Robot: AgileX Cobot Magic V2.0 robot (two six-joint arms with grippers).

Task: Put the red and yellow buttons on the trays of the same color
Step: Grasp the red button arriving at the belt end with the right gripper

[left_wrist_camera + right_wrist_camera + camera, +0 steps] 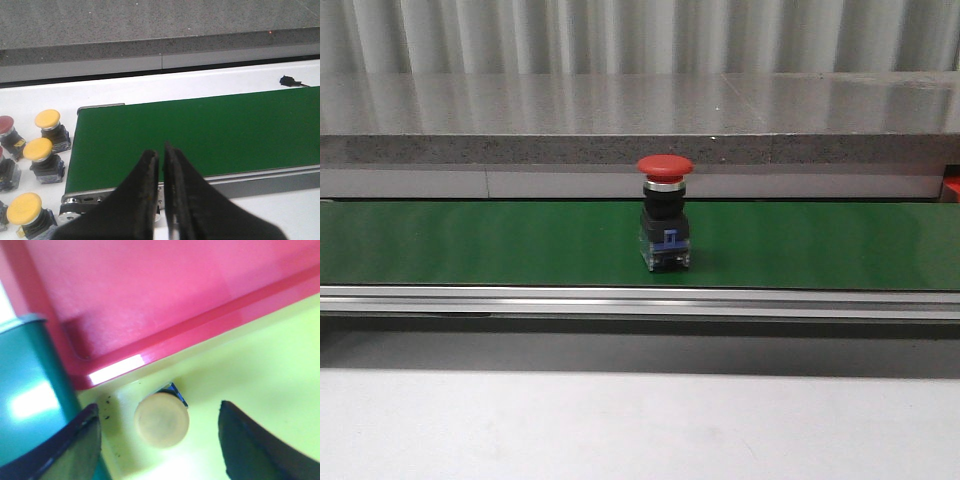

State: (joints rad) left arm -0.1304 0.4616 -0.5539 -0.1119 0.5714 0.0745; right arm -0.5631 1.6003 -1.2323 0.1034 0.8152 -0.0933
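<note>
A red button [665, 212] stands upright on the green conveyor belt [470, 245], near its middle. My left gripper [161, 152] is shut with nothing in it, hovering over the belt's end [200, 130]. Several yellow buttons [49, 121] and red buttons [5, 127] stand on the white table beside that end. My right gripper [157, 427] is open above the yellow tray [260, 370]. A yellow button [161, 420] stands on that tray between the spread fingers, apart from both. The red tray [150, 295] lies next to the yellow one.
A grey stone ledge [640, 115] runs behind the belt. A metal rail [640, 300] edges the belt's near side. A small black connector [289, 80] lies on the white table beyond the belt. A teal belt end [27, 390] sits beside the trays.
</note>
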